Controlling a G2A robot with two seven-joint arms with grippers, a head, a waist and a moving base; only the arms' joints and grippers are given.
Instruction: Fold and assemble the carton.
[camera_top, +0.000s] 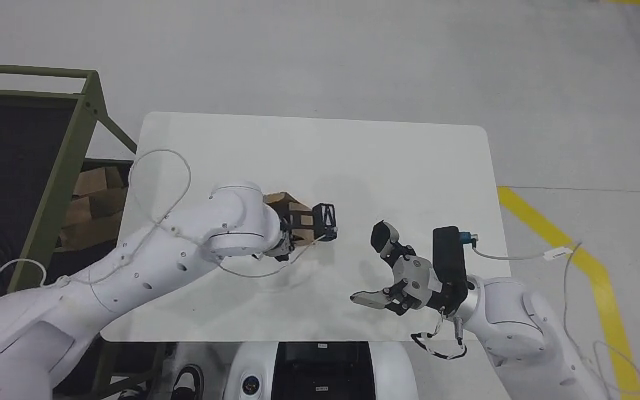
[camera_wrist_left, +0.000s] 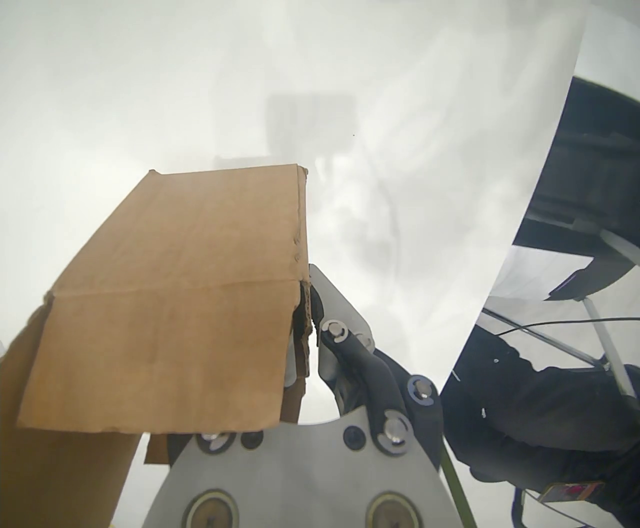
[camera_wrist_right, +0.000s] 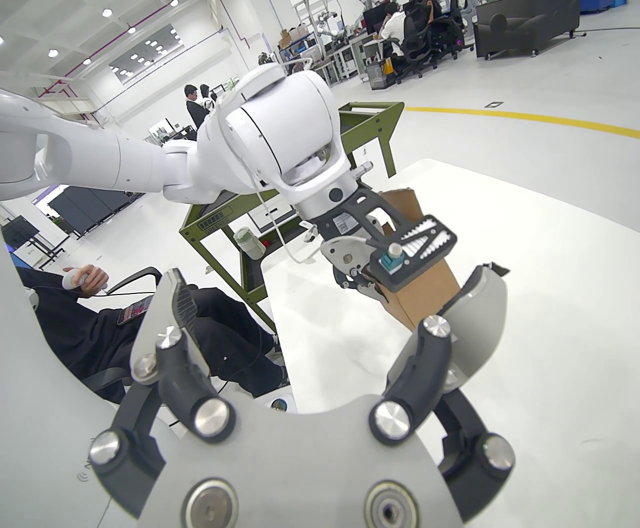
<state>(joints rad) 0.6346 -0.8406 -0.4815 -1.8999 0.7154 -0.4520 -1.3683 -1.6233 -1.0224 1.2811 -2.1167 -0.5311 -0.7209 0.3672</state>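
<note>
The left hand (camera_wrist_left: 300, 325) is clamped on a wall of the carton (camera_wrist_left: 175, 300), which is tilted over the counter (camera_top: 400, 160). The right hand (camera_top: 372, 266) hangs spread, near but apart. Folding looks early; next, the right hand probably must push a flap in.

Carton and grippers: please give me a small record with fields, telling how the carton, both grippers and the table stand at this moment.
carton: brown cardboard carton, a creased panel facing the left wrist camera
left gripper: shut on the carton's edge, above the white table
right gripper: open, empty, apart from the carton
carton touching table: cannot tell
</note>
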